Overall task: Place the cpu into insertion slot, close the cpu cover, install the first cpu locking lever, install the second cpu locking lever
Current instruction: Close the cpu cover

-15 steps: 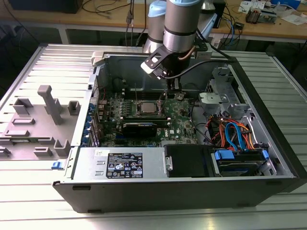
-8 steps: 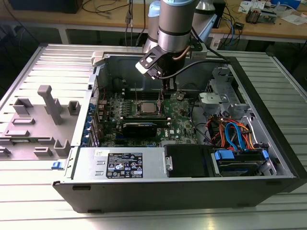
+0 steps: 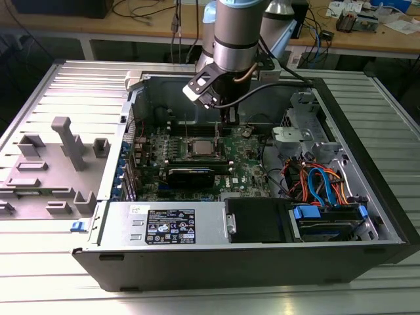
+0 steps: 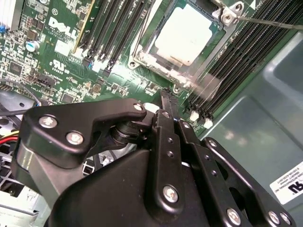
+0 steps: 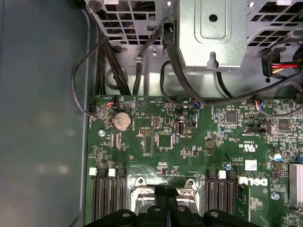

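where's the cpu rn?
In the exterior view, the cpu sits in the insertion slot, between the memory slots on the motherboard, close by the gripper.

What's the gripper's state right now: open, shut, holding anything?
Gripper: shut, with nothing between its fingers; it sits near the cpu, which lies in its slot.
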Controlling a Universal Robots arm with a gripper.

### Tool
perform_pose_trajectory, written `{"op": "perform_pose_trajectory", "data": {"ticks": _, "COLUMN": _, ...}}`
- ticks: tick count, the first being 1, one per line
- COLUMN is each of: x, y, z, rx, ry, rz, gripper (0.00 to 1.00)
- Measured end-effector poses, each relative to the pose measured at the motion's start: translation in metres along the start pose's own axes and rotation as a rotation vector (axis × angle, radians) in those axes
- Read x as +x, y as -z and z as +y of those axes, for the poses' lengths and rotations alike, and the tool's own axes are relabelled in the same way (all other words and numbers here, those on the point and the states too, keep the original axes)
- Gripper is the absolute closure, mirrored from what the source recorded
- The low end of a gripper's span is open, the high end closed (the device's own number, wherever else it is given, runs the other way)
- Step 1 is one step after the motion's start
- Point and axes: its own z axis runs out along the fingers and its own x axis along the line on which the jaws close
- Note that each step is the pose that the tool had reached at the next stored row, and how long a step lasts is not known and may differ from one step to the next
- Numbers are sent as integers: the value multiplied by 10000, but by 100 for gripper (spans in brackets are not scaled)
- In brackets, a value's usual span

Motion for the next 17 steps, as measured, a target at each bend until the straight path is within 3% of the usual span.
{"op": "perform_pose_trajectory", "data": {"ticks": 17, "x": 7, "y": -3, "z": -232, "rx": 1, "ry": 1, "rz": 1, "gripper": 89}}
